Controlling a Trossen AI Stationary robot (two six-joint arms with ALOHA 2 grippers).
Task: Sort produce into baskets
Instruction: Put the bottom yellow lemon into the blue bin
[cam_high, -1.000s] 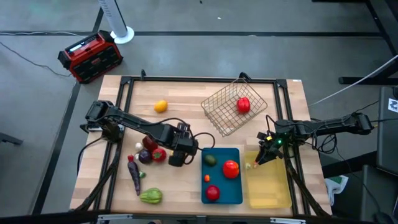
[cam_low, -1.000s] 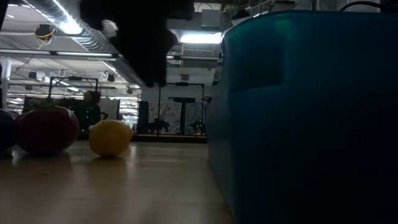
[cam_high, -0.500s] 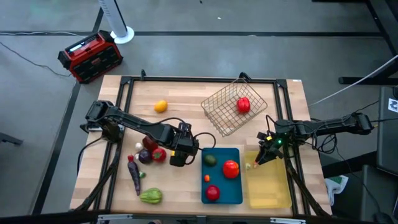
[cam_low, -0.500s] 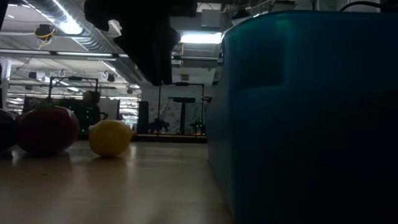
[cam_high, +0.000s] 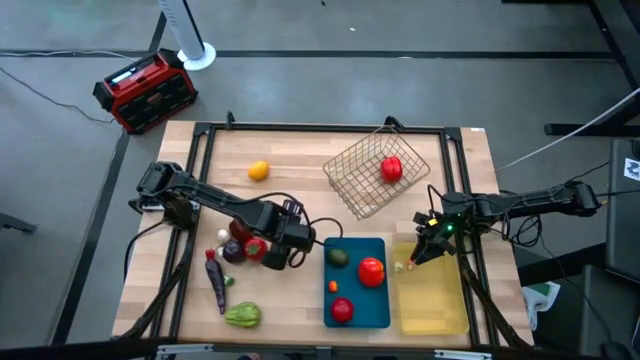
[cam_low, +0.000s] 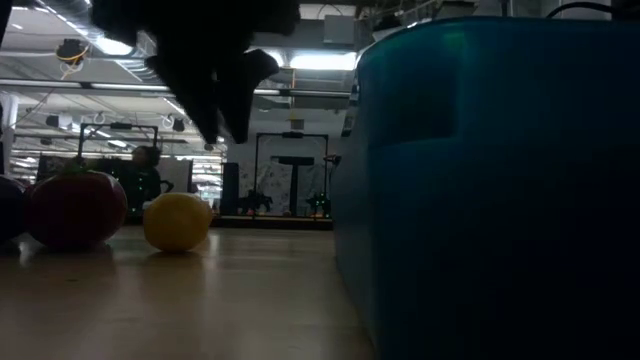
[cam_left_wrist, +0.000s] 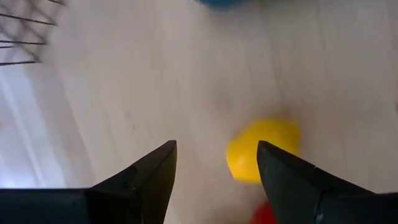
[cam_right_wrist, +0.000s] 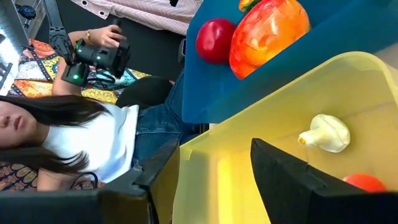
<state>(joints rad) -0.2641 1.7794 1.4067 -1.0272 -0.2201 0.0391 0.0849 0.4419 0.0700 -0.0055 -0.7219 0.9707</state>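
Produce is split between table and baskets: a red bell pepper lies in the wire-mesh basket (cam_high: 362, 184) at upper centre, more pieces fill the blue tray (cam_high: 381, 300) at lower centre. The left gripper (cam_high: 283, 255), left of that tray beside a red tomato (cam_high: 256, 248), stands released and empty. The right gripper (cam_high: 414, 260) hovers released over the yellow tray (cam_high: 435, 305) at lower right.

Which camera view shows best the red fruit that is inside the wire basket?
The high view: the red fruit lies unobstructed in the wire basket, seen from above. The left wrist view catches only a corner of the basket's wires, not the fruit. The low and right wrist views show neither.
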